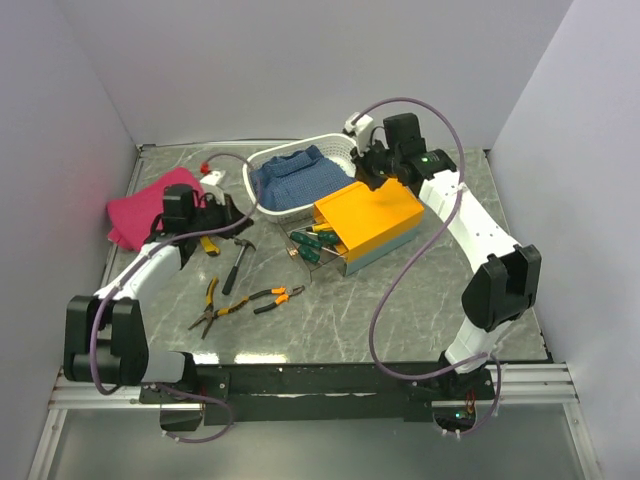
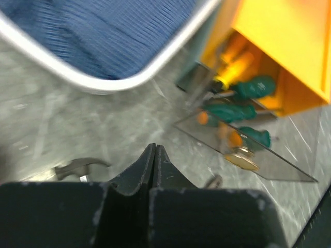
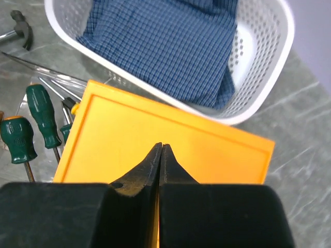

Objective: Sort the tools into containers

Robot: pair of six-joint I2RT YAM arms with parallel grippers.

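Right jaws together; orange box (image 3: 170, 137) beneath

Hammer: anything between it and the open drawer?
Nothing visible. Bare tabletop separates the hammer from the clear drawer, which is pulled out of the orange box and already holds green screwdrivers.

You have the box (image 1: 372, 215) mid-table, its drawer (image 1: 322, 262) pulled out leftward with screwdrivers (image 1: 318, 238) inside. Behind it, a basket (image 1: 335, 143) holds a cloth (image 1: 297, 178). A hammer (image 1: 238, 262) and pliers (image 1: 245, 303) lie left of the drawer.
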